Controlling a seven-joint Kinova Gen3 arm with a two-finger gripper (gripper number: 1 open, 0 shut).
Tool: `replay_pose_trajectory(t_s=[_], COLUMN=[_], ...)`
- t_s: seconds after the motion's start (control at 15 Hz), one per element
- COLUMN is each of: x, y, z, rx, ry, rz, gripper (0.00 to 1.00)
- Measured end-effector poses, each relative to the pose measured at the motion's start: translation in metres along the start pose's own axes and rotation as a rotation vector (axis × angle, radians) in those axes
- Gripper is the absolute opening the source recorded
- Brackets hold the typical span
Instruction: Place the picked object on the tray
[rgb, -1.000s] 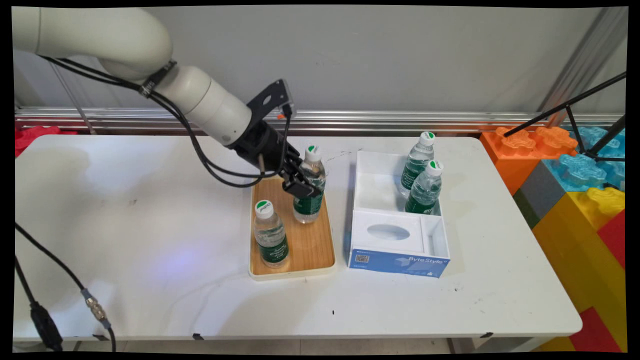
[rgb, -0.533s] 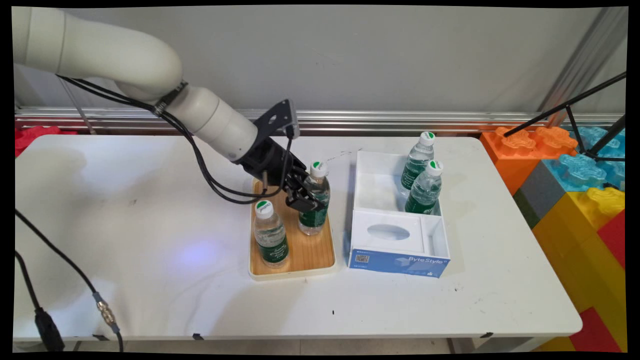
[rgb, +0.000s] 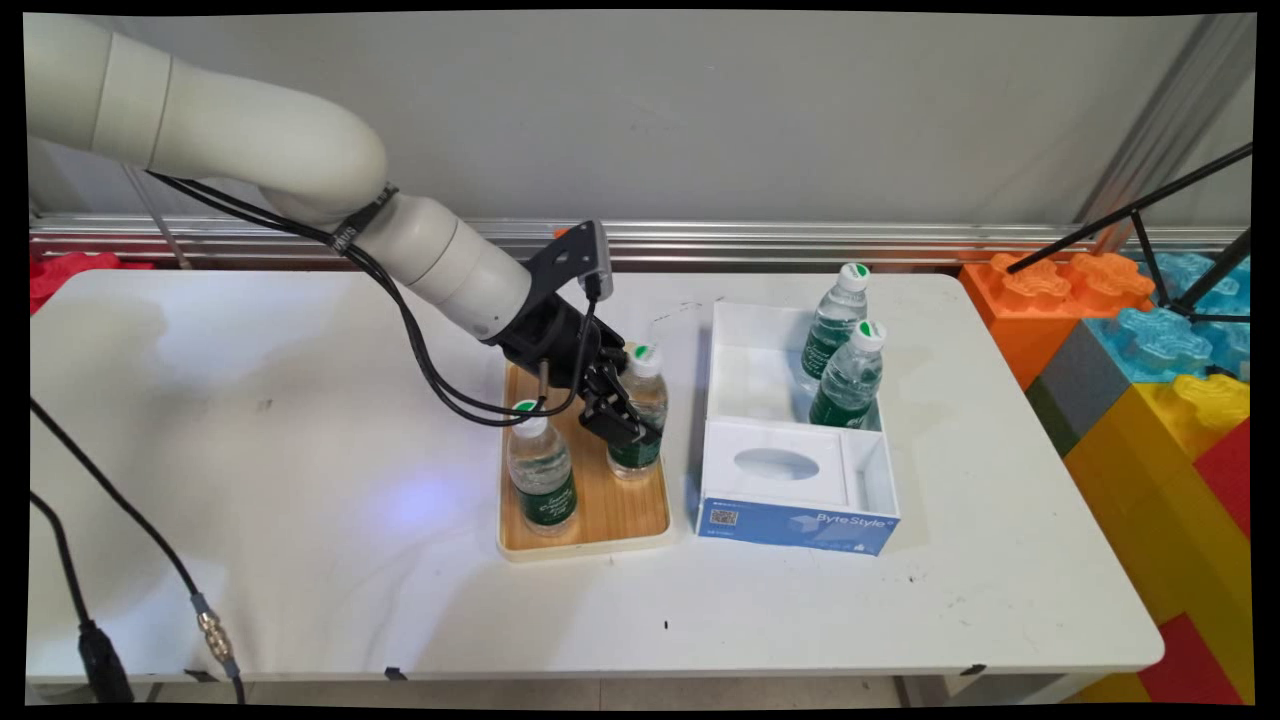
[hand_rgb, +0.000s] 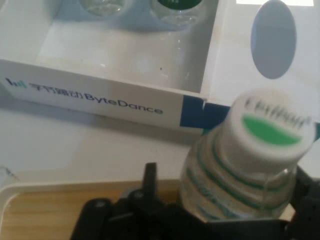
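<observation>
My gripper (rgb: 625, 420) is shut on a clear water bottle (rgb: 643, 405) with a green label and a white cap, gripping its middle from the left. The bottle stands upright over the right side of the wooden tray (rgb: 640, 515), its base at or just above the wood. A second bottle (rgb: 542, 468) stands on the tray's near left part, close beside my fingers. In the hand view the held bottle (hand_rgb: 250, 160) fills the lower right between the fingers of my gripper (hand_rgb: 227, 182), with its cap (hand_rgb: 270, 131) facing the camera.
A white box (rgb: 790, 490) with blue lettering (hand_rgb: 100, 97) sits right of the tray, with two bottles (rgb: 838, 315) (rgb: 850, 378) in its far compartment. Large coloured blocks (rgb: 1150, 380) and a black tripod (rgb: 1180, 250) stand at the right. Black cables (rgb: 120, 560) hang at the front left.
The gripper has carried the bottle down and toward the table's near side, from above the tray's far end to low over its right side. The other bottles stayed put.
</observation>
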Motion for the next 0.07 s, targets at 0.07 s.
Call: replay_pose_trajectory(t_s=[0.07], x=[-0.0002], y=[0.0], z=[0.0007], rx=[-0.002], ry=[0.0], rz=[0.006], gripper=[1.0])
